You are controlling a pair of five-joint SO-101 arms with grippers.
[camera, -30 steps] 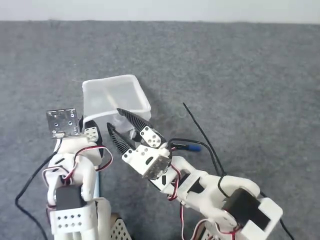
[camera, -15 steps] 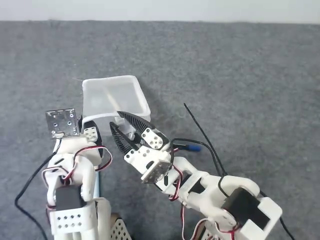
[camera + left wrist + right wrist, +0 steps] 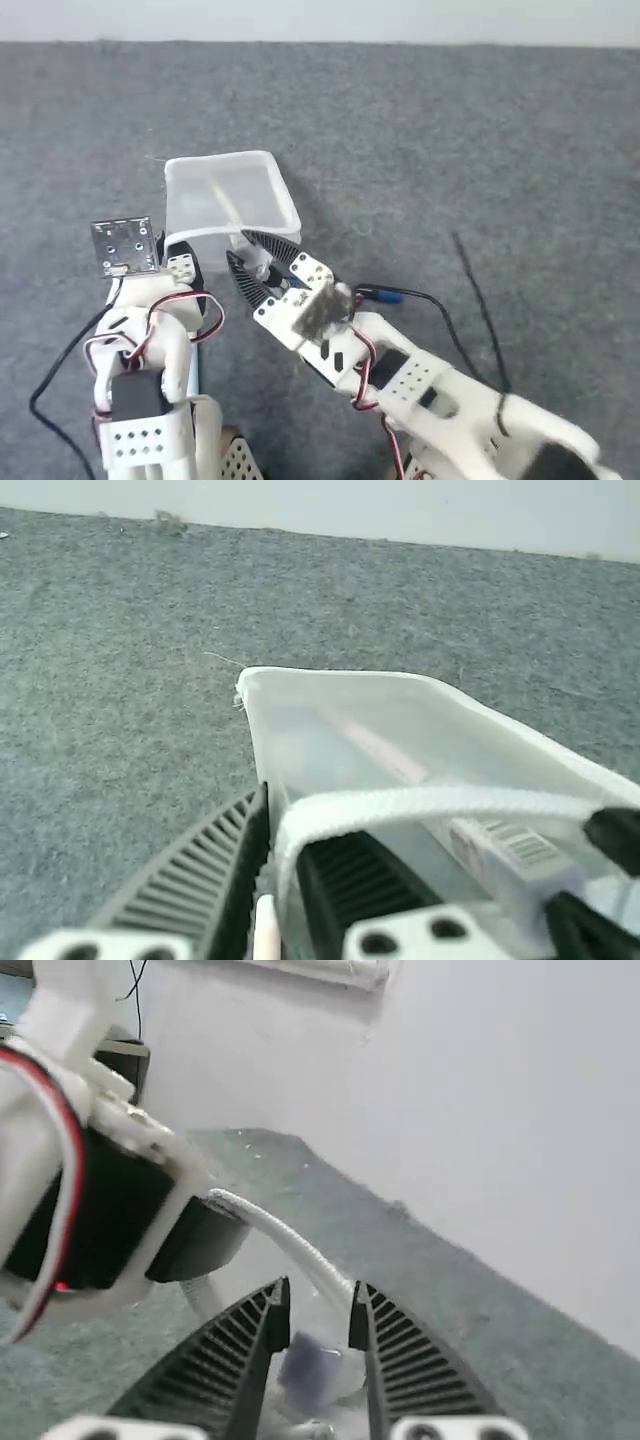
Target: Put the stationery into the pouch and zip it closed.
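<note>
The translucent white pouch (image 3: 225, 195) stands open on the grey mat, with a pale pen (image 3: 222, 195) inside. In the left wrist view the pen (image 3: 375, 750) and a barcode-labelled item (image 3: 500, 840) lie in the pouch (image 3: 330, 720). My left gripper (image 3: 285, 880) is shut on the pouch's near zipper edge, and it sits at the pouch's near left corner (image 3: 182, 262). My right gripper (image 3: 262, 268) is at the near right corner. Its black fingers (image 3: 250, 1345) stand close together, part open, with the bluish end of an item in the pouch seen between them.
The right arm's black cable (image 3: 480, 300) runs over the mat, and a blue pen-like item lies by the right gripper. Open grey mat lies beyond and to the right of the pouch. A white wall borders the far edge.
My right gripper's fingers have narrowed at the pouch's near right corner and the right arm has shifted. The black cable swung to the right. The left arm held still.
</note>
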